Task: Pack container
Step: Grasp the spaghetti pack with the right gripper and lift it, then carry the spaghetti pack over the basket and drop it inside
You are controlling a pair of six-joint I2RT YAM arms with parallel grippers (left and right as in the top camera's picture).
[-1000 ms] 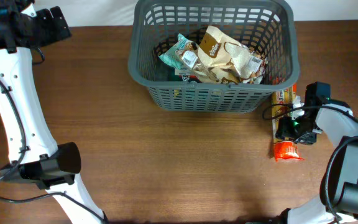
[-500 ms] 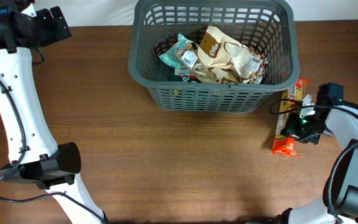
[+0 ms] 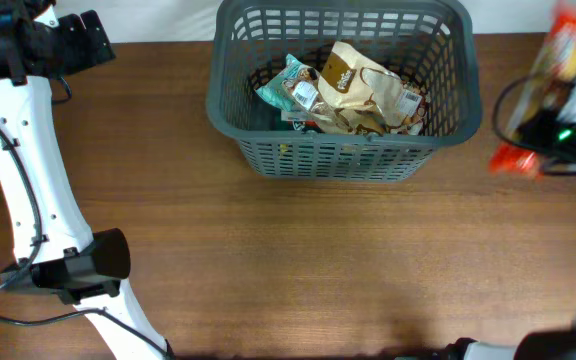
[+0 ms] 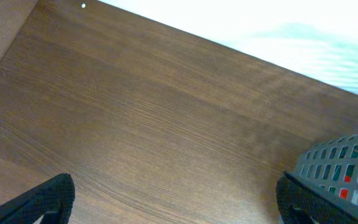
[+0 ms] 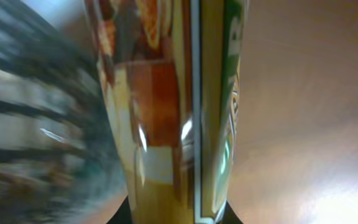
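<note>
One left gripper hangs over the table at the far left, its jaws wide apart and holding nothing. One container stands at the far middle of the table. It has several packets inside, and I cannot count them exactly. To its right, one right gripper, blurred, grips one orange packet in the air.

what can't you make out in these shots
Print on the packet: right wrist view, too close and smeared; overhead, motion blur.
Fingers of the right gripper: blurred overhead, behind the packet in its own view.
Bottom of the container: overhead, top packets cover it.
Fingertips of the left gripper: cut by the lower edge, left wrist view.
</note>
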